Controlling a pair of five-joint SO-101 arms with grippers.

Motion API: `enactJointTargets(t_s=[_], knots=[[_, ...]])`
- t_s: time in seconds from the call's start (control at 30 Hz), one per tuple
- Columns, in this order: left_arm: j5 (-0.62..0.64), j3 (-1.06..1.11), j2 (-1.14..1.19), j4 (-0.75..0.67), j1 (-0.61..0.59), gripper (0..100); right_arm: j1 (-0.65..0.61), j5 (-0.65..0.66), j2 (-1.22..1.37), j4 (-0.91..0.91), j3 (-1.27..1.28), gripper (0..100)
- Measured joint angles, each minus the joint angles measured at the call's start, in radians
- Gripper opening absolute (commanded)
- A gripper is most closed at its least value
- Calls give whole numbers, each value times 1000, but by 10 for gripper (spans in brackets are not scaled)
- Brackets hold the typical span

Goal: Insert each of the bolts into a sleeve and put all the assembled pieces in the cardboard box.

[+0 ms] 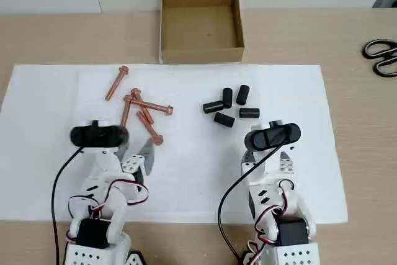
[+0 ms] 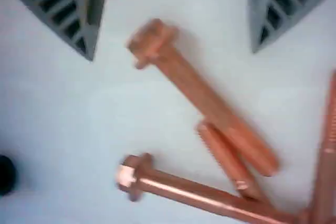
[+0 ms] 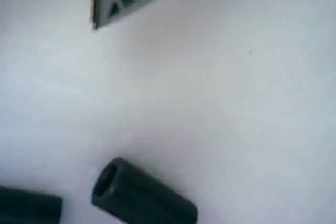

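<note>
The left gripper (image 2: 172, 48) has its fingers spread wide; a bolt (image 2: 205, 98) lies with its head between the tips, other bolts (image 2: 210, 198) just beyond. The right gripper (image 1: 267, 156) is spread too, a sleeve (image 3: 142, 198) just ahead

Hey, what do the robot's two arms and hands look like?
The left arm and right arm are white plastic with black motors, each carrying a black oval camera pod, a thick black cable and thin red and white wires. The left hand and right hand have dark grey, wedge-shaped, ribbed fingers.
</note>
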Motion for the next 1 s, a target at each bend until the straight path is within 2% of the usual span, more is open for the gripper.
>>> enactJointTargets(t_s=[0.13,0.43,0.63,0.83,1.0], knots=[[0,0,0,0,40,181,0,0,0,0,0,210],[0,-2,0,0,44,181,0,0,0,0,0,210],[0,-123,0,89,44,181,0,0,0,0,0,210],[0,-192,0,120,-55,181,0,0,0,2,0,210],[-28,-259,0,210,-97,181,0,0,0,17,0,210]])
